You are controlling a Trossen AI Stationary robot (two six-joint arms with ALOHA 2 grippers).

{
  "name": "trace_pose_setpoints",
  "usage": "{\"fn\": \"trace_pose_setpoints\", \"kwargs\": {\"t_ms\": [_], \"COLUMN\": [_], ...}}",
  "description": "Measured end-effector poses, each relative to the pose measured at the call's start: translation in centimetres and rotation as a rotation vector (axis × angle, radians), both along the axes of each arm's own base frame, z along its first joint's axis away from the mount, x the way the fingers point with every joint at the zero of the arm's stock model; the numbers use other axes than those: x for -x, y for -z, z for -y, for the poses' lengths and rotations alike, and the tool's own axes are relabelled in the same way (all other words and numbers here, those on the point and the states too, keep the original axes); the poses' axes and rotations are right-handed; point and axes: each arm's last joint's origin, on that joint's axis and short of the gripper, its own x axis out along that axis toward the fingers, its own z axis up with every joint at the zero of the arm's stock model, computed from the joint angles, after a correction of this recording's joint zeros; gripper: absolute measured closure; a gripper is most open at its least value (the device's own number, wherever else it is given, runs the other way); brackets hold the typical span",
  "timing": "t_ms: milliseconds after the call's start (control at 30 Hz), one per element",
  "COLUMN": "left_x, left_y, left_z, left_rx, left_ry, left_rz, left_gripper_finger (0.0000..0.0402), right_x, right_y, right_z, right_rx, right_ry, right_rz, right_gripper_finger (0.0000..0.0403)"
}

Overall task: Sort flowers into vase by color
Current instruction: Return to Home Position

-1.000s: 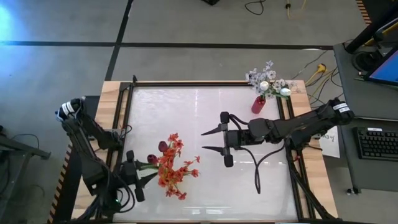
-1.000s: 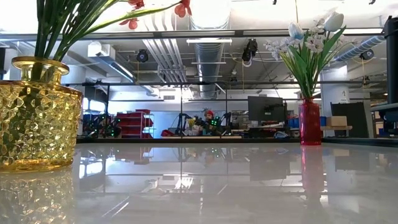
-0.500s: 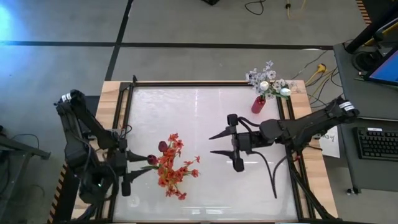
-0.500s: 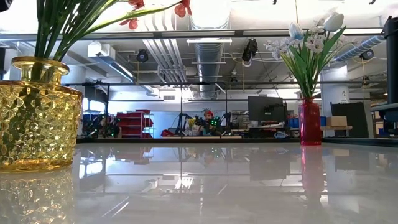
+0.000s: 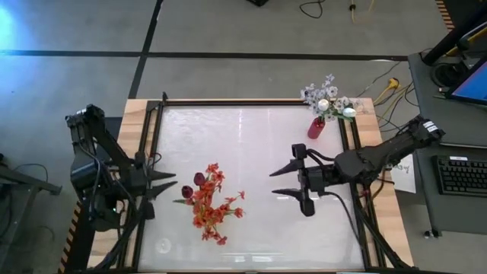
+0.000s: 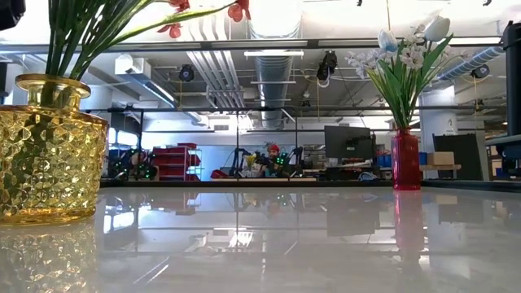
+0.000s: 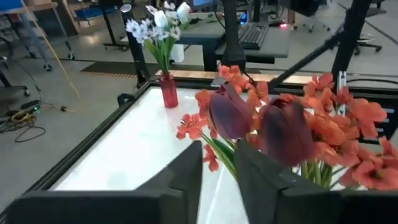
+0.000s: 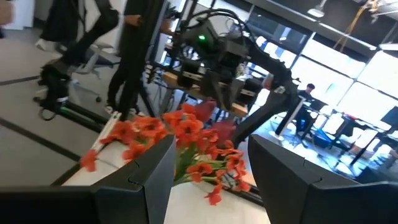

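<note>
Since no stems lie loose on the table (image 5: 251, 144), sorting looks done: red flowers (image 5: 209, 205) fill the yellow vase (image 6: 49, 155), white flowers (image 5: 327, 97) the red vase (image 5: 316, 127). Both jaws gape empty.

– Where is the bench (image 5: 251, 144) free?
– The middle strip is bare from edge to edge. Left of centre, red-orange flowers (image 5: 210, 202) spread wide above a yellow glass vase (image 6: 49, 150). A red vase (image 5: 316, 127) of white flowers (image 5: 327, 97) stands in the right-hand corner.
– Anything overhead?
– The right gripper (image 5: 272, 183), fingers spread, hangs right of centre.
</note>
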Motion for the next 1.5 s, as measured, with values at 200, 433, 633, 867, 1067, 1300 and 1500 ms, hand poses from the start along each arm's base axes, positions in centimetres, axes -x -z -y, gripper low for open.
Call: {"fn": "trace_pose_setpoints", "kwargs": {"t_ms": [200,433,633,867,1067,1300,1500], "left_x": [0.2,0.0,-0.3,-0.4,-0.5,-0.6,-0.5], "left_y": [0.6,1.2,1.5,1.7,1.7,3.5,6.5], "left_z": [0.0,0.5,1.0,1.3,1.5,2.0,1.9], "left_rx": [0.013,-0.002,-0.021,-0.03,0.007,0.071,0.102], "left_ry": [0.076,0.111,0.11,0.107,0.132,0.167,0.139], "left_rz": [-0.084,-0.133,-0.144,-0.148,-0.164,-0.257,-0.267], "left_gripper_finger": [0.0395,0.0399,0.0401,0.0401,0.0401,0.0402,0.0402], "right_x": [2.1,4.6,6.0,6.6,6.6,7.2,8.4], "right_y": [-0.6,-1.1,-1.1,-0.8,-0.3,0.2,1.1], "right_z": [-0.5,-0.5,-0.3,-0.1,-0.1,0.2,0.9], "right_rx": [-0.028,-0.048,-0.069,-0.08,-0.083,-0.094,-0.149], "right_ry": [-0.024,-0.007,-0.033,-0.037,-0.036,-0.058,-0.066], "right_rz": [-0.035,-0.079,-0.084,-0.079,-0.093,-0.114,-0.121], "right_gripper_finger": [0.0209,0.0209,0.0209,0.0209,0.0209,0.0209,0.0209]}}
